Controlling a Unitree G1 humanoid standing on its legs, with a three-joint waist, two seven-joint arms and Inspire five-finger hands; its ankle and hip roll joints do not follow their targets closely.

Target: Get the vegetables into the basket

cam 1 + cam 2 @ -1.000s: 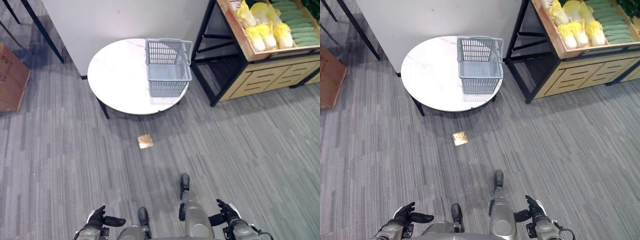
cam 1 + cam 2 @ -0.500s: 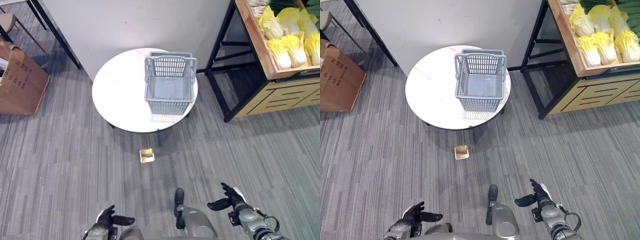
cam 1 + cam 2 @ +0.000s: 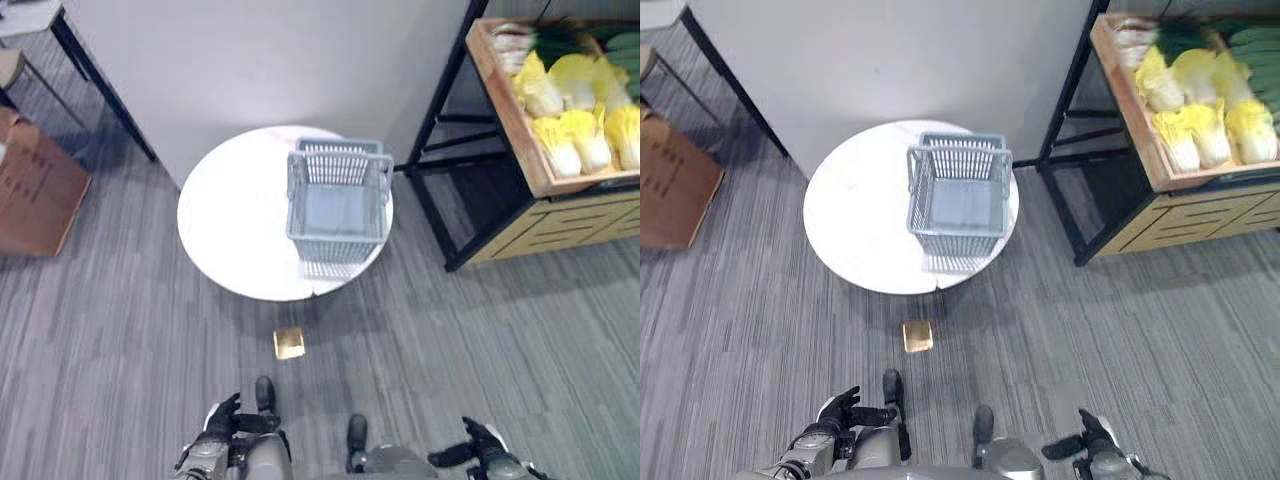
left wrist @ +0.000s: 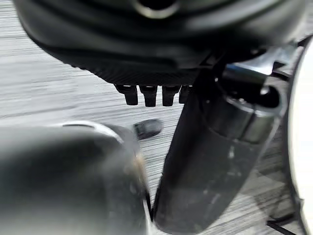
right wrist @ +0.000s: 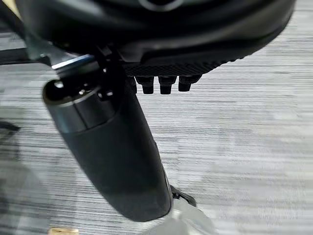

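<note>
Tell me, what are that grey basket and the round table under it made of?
The basket looks like moulded grey plastic: its walls are a regular open lattice with a matte finish. The round table seems to have a white marble-like or laminate top, smooth with faint veining, on dark legs, probably metal.

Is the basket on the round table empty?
Empty. The basket stands upright on the round table, and its bare grey bottom shows.

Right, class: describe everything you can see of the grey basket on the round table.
The basket is a grey, plastic-looking shopping basket with slotted, grid-like walls and a solid floor. It stands upright on the right side of the round white table, near the edge. Its handle stands across the open top towards the far end. It is empty; nothing but the table touches it. The vegetables lie apart, on the wooden shelf to its right.
</note>
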